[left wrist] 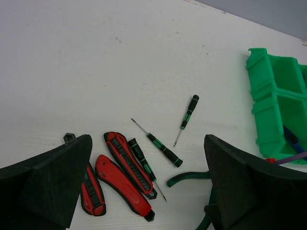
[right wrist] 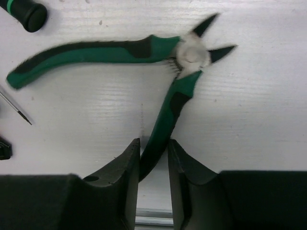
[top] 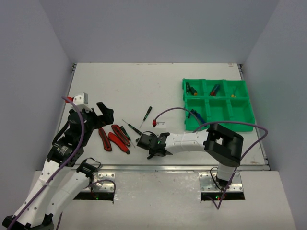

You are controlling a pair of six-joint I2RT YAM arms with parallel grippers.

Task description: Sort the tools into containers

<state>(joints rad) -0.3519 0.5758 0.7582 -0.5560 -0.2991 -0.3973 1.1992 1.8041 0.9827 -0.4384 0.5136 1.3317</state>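
right gripper (right wrist: 153, 148) jaws pressed together on one handle of the green-and-black-handled metal pliers (right wrist: 165, 108); pliers lie flat on the white table (right wrist: 249, 124), handles splayed wide, well apart from the bright green six-compartment plastic tray (top: 213, 80); left gripper (left wrist: 148, 191) spread wide above the red-handled cutters (left wrist: 122, 184), holding nothing; my read: stiff, fairly light, rubbery sleeve so little slip; single-handle hold sits off the pivot, so head and free handle may swing on lift; nearer the joint looks steadier

Robotics lab test cell: white table (top: 144, 86) boxed by plain grey walls (top: 158, 28) (arms (top: 192, 140) bolted at edge).
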